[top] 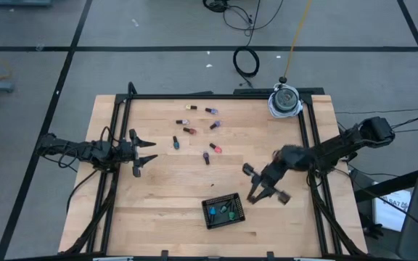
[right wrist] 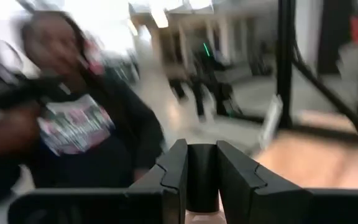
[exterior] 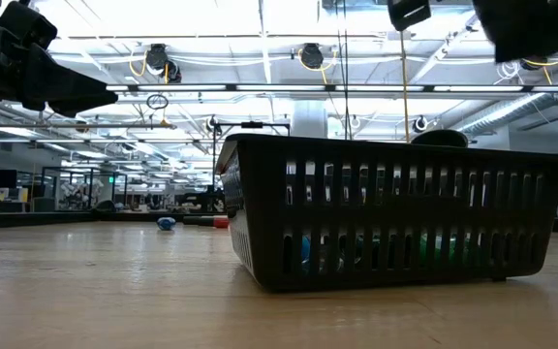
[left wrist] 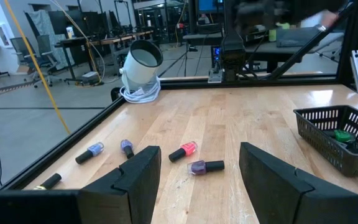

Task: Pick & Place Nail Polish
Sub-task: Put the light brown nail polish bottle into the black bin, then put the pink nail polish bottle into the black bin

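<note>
Right claw (top: 265, 190) hovers beside the black basket (top: 223, 210), fingers pinched on a dark cap, apparently a nail polish bottle; a loose pinch could drop it short. Left claw (top: 142, 154) waits open, empty. More nail polish bottles (top: 210, 150) lie mid-worktop.

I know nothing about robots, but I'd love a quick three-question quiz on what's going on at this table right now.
1. True or false: the black tray already has nail polish bottles inside.
2. Which gripper's fingers stand wide apart: A) left gripper, B) right gripper?
3. Fill in: the loose nail polish bottles lie scattered on the ____.

Key:
1. True; green and blue bottles show in the tray.
2. A. In the right wrist view, the right gripper's fingers are nearly together around something dark, possibly a bottle.
3. Wooden table, between the left gripper and the white cup.
</note>
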Motion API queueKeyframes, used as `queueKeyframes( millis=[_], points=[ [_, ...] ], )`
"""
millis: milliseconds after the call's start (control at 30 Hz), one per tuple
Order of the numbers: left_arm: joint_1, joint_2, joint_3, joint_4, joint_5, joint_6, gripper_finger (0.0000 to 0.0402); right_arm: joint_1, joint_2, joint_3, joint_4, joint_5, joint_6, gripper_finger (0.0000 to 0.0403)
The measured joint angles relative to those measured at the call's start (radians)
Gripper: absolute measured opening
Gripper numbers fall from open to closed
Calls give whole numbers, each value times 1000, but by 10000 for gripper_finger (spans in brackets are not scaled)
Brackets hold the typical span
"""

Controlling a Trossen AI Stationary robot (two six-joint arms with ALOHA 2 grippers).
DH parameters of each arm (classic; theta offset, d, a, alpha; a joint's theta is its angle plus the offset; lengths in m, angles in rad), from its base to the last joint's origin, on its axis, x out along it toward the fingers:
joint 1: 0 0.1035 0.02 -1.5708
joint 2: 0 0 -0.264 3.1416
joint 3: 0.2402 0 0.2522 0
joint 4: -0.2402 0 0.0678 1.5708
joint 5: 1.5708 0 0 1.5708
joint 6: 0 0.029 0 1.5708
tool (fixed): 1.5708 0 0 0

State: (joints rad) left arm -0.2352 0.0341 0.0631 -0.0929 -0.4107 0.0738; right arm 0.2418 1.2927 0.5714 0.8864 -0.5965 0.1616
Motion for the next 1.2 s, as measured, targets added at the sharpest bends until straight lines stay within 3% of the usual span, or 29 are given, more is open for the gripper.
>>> queueKeyframes(
  millis=[133, 233, 467, 633, 733, 1200],
  points=[
    [0, 0, 0, 0, 0, 0, 214, 96, 44, 150, -382, 285, -105, 49],
    [0, 0, 0, 0, 0, 0, 214, 133, 122, 219, -428, 402, -114, 49],
    [0, 0, 0, 0, 0, 0, 214, 146, 332, 337, -373, 402, -49, 49],
    [0, 0, 0, 0, 0, 0, 214, 138, 473, 395, -337, 307, 35, 49],
    [0, 0, 0, 0, 0, 0, 214, 139, 524, 412, -337, 302, 40, 49],
    [0, 0, 0, 0, 0, 0, 214, 135, 535, 418, -346, 303, 62, 138]
  ],
)
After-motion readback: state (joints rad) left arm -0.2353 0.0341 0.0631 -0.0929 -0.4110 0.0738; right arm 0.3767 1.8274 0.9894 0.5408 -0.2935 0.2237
